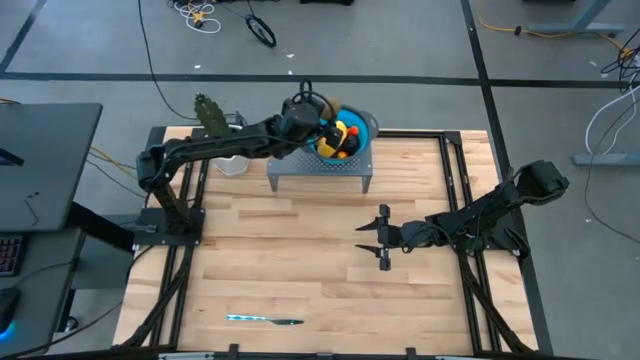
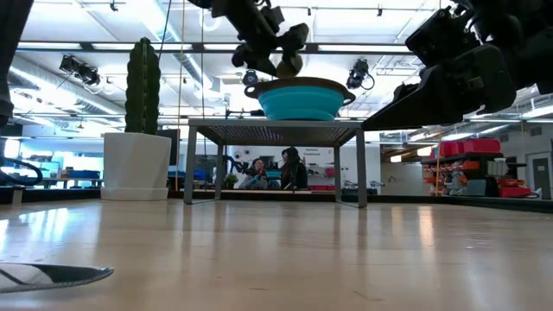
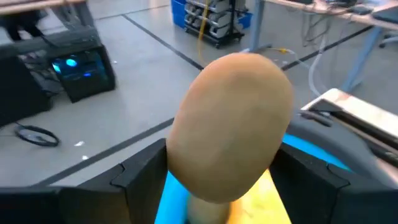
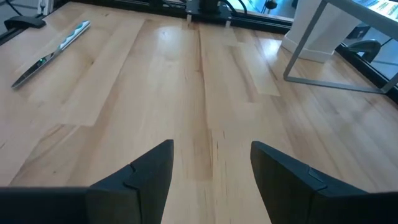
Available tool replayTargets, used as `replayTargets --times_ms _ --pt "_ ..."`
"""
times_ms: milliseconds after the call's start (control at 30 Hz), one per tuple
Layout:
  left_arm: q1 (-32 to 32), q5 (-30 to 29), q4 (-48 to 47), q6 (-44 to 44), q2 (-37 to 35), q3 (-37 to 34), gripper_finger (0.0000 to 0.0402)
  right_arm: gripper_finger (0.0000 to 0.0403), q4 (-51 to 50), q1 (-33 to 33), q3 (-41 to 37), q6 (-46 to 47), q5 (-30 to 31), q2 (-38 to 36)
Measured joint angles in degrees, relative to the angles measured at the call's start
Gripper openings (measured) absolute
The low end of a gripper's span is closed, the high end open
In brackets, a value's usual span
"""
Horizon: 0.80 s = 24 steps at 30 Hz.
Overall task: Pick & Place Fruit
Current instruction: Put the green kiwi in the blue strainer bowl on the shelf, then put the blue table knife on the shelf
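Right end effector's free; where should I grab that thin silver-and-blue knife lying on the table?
Probably mid-length, coming straight down: the thin silver-and-blue knife lies flat on the wooden table, so the open right end effector should straddle its narrow width.

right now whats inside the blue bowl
Yellow and orange fruit and a dark piece lie in the bowl. The left gripper holds a tan oval over it, covering whatever lies below.

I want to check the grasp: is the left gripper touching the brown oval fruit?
Touching. In the left wrist view the oval fruit sits clamped between the left gripper fingers, both pressed against its sides, above the blue bowl.
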Motion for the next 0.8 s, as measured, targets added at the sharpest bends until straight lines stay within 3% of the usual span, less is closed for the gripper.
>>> replayTargets --times_ms 200,333,567,800 --pt "1.0 -3.7 0.8 1.7 0.9 0.1 0.0303 0.0224 0.0 0.0 -0.4 0.0 0.0 0.0" --pt "1.5 0.7 0.3 0.8 1.5 0.1 0.0314 0.0224 1.6 0.0 -1.9 0.0 0.0 0.0" --pt "-1.5 4.5 1.2 6.7 0.0 0.0 0.0317 0.0224 3.2 0.0 -3.6 1.5 0.3 0.0" --pt "-8.1 16.2 -3.5 9.0 -2.5 0.1 0.0314 0.0224 3.2 0.0 -3.6 2.2 0.0 0.0"
